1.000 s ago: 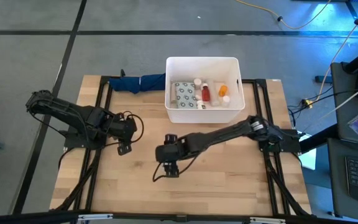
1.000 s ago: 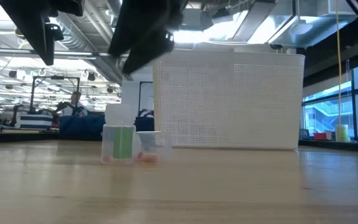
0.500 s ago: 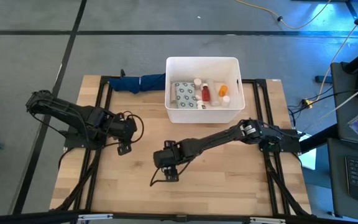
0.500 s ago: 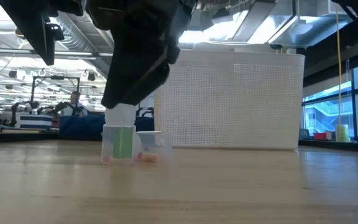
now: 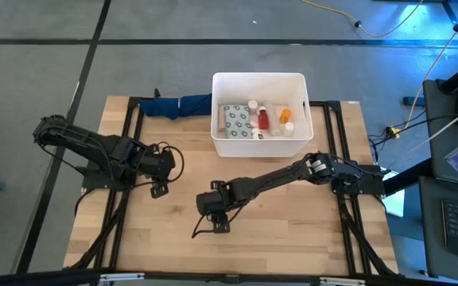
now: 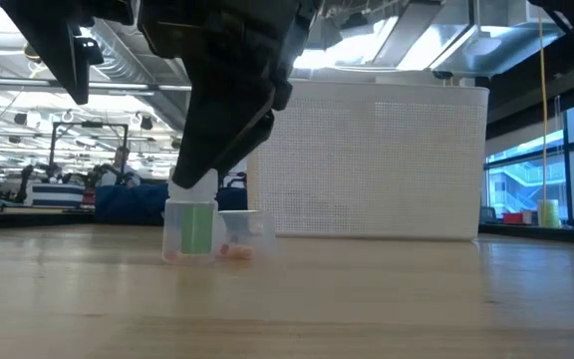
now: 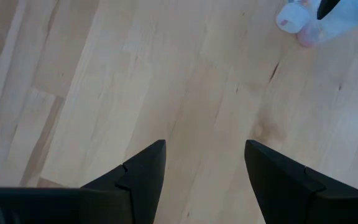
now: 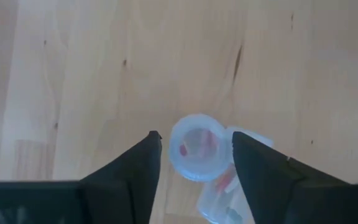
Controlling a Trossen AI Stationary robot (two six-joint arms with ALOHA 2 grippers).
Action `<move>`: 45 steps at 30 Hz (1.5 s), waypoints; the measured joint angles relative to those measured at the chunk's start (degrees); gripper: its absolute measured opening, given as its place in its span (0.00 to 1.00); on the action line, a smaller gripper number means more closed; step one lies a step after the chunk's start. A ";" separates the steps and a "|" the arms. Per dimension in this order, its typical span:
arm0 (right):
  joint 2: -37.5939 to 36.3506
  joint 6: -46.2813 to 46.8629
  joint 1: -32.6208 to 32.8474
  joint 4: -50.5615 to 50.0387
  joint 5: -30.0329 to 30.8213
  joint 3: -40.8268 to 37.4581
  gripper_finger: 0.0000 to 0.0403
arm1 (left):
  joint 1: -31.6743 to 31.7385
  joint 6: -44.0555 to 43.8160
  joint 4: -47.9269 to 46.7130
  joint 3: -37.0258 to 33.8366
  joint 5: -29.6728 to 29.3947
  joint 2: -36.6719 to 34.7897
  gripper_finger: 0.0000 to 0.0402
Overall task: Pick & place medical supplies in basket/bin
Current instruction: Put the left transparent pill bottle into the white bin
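Observation:
A small clear bottle (image 6: pixel 193 227) with a green label and a whitish top stands upright on its base on the wooden table. A small clear cup (image 6: pixel 237 242) with pinkish bits lies beside it. My right gripper (image 8: pixel 196 137) is open. It slants down over the bottle's round top (image 8: pixel 196 155), one finger on each side, with a thin gap showing at each. The white basket (image 5: pixel 259 141) at the far middle holds several supplies, among them a grey dotted packet (image 5: pixel 234 120). My left gripper (image 7: pixel 204 146) hangs open over bare wood at the left.
A dark blue cloth bundle (image 5: pixel 177 105) lies at the far edge, left of the basket. The second clear cup (image 8: pixel 229 186) lies right against the bottle, under my right finger. Bare wood stretches along the near half of the table (image 5: pixel 293 238).
My right gripper has come down and a little toward the table's near edge, over the bottle, so that its fingers now stand at the height of the bottle's top. The bottle and the cup have stayed where they were.

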 joint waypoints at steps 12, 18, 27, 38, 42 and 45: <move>0.00 0.27 0.00 0.17 0.00 0.00 0.32 | 0.00 0.00 0.00 0.00 -0.02 0.00 0.53; 0.02 3.10 0.00 -5.13 0.12 3.44 0.32 | 0.00 0.00 -0.08 0.00 0.25 0.00 0.53; -3.70 6.18 -1.26 -16.97 5.46 17.99 0.32 | 0.02 0.00 -2.92 0.00 1.17 0.00 0.53; -20.21 18.95 -6.51 -23.94 31.24 16.50 0.32 | 0.02 0.00 -3.40 -0.02 1.36 -0.03 0.53; -24.40 25.17 -12.25 -35.90 36.44 16.63 0.32 | 0.02 -0.33 -2.87 -0.02 1.31 -0.03 0.53; -25.32 27.79 -18.16 -44.11 34.61 16.57 0.32 | 0.00 -1.47 -1.89 -0.02 0.36 0.00 0.53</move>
